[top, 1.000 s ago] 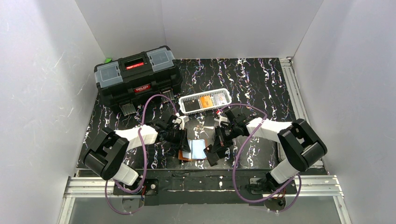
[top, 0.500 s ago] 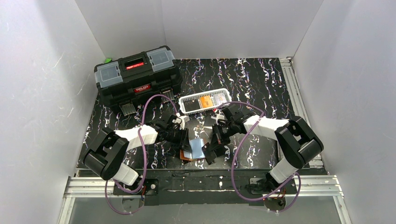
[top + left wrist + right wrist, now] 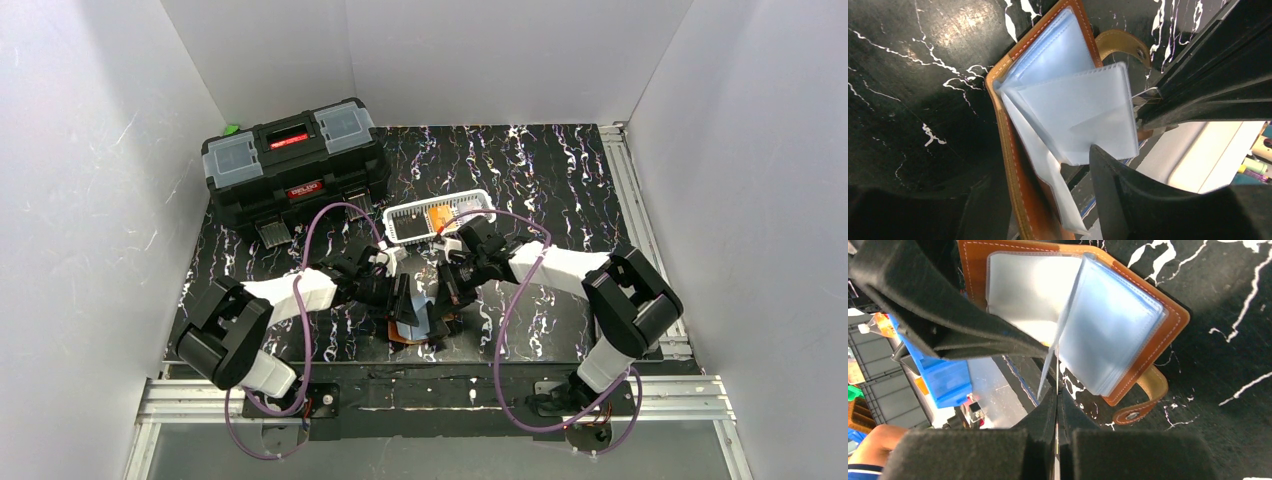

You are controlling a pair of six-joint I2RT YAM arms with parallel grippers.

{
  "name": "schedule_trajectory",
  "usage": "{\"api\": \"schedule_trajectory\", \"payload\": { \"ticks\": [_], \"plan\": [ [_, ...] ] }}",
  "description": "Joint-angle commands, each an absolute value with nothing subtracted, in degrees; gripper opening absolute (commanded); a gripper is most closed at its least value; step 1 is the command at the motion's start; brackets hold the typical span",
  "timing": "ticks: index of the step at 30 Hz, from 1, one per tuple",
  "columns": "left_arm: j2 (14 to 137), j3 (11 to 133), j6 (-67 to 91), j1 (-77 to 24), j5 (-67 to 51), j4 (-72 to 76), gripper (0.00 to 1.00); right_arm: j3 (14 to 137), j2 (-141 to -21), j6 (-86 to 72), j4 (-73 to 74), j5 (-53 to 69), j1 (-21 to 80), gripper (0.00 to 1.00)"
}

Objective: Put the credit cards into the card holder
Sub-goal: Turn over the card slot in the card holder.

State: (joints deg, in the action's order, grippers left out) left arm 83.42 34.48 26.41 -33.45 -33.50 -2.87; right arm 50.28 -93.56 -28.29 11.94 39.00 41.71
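Black marble-veined table [image 3: 560,180] first, with the black toolbox [image 3: 295,165] at its far left. The white slotted basket [image 3: 470,210] sits mid-table with credit cards [image 3: 441,216] lying in it, one orange, one dark. Both arms meet at the near edge over the card holder [image 3: 1073,110] — lying open, brown leather down, clear sleeves fanned up. Left gripper [image 3: 1038,200] has its jaws spread wide, the holder's leather edge between them. Right gripper [image 3: 1057,395] is pinched tight on a single card [image 3: 1056,365] — seen edge-on, right at the sleeves.

Card holder [image 3: 1108,325] open, sleeves [image 3: 1078,115] fanned
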Motion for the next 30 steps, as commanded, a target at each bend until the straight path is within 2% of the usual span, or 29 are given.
{"api": "schedule_trajectory", "payload": {
  "ticks": [1, 5, 8, 16, 20, 25, 30],
  "plan": [
    [81.4, 34.1, 27.1, -33.6, -33.2, -4.3, 0.58, 53.5, -95.2, -28.1, 11.3, 39.8, 43.0, 0.01],
    [80.7, 34.0, 27.3, -33.0, -34.2, -4.6, 0.71, 55.4, -96.8, -27.9, 11.1, 40.3, 43.5, 0.01],
    [80.5, 34.1, 27.2, -32.0, -35.5, -5.2, 0.73, 56.7, -97.8, -28.0, 10.8, 40.9, 43.7, 0.01],
    [79.6, 33.9, 26.5, -28.5, -37.7, -7.1, 0.71, 57.9, -99.1, -28.7, 9.3, 42.6, 43.8, 0.01],
    [78.8, 34.3, 26.0, -26.4, -42.5, -7.0, 0.70, 58.1, -99.6, -29.1, 8.7, 43.2, 43.9, 0.01],
    [77.6, 33.7, 25.9, -23.7, -48.1, -6.4, 0.61, 58.2, -100.1, -29.3, 8.4, 43.6, 44.1, 0.01],
    [77.6, 33.1, 26.7, -23.4, -48.4, -5.2, 0.61, 58.6, -100.4, -29.0, 8.8, 43.4, 44.4, 0.01]
  ]
}}
